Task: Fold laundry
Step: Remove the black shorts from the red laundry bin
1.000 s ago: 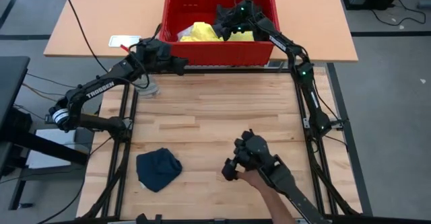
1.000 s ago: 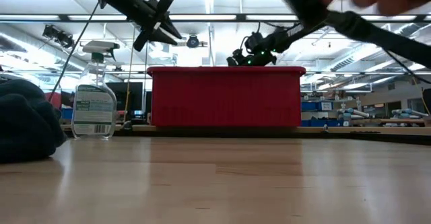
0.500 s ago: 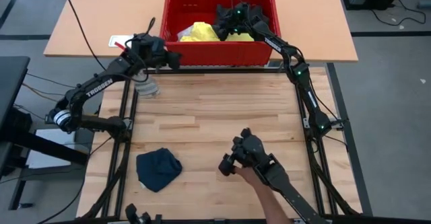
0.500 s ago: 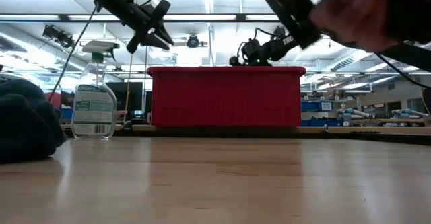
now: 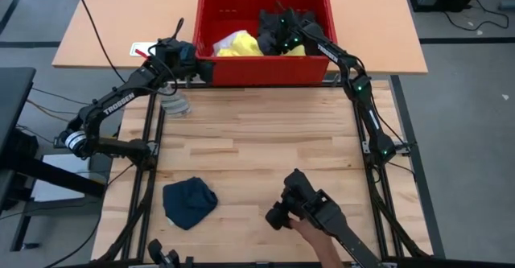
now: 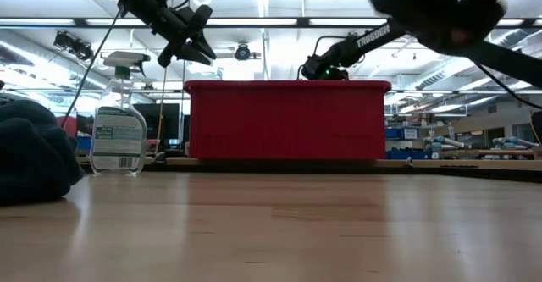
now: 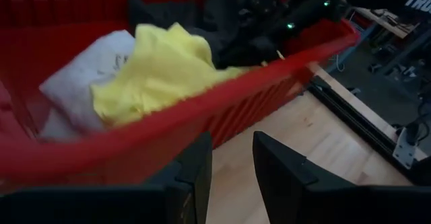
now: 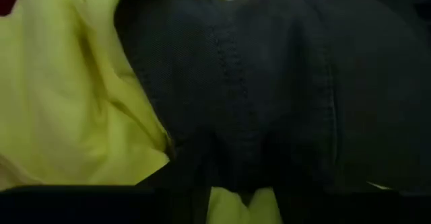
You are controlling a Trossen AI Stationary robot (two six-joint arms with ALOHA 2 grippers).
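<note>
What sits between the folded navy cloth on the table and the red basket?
From above, only bare wooden table lies between the navy cloth and the red basket.

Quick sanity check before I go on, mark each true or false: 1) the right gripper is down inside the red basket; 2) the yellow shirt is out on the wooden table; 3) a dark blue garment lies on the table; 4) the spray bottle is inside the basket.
1) True: the right gripper is inside the red basket, at the dark grey garment.
2) False: the yellow shirt lies in the basket.
3) True: a dark blue garment lies on the wooden table.
4) False: the spray bottle stands outside the basket.
</note>
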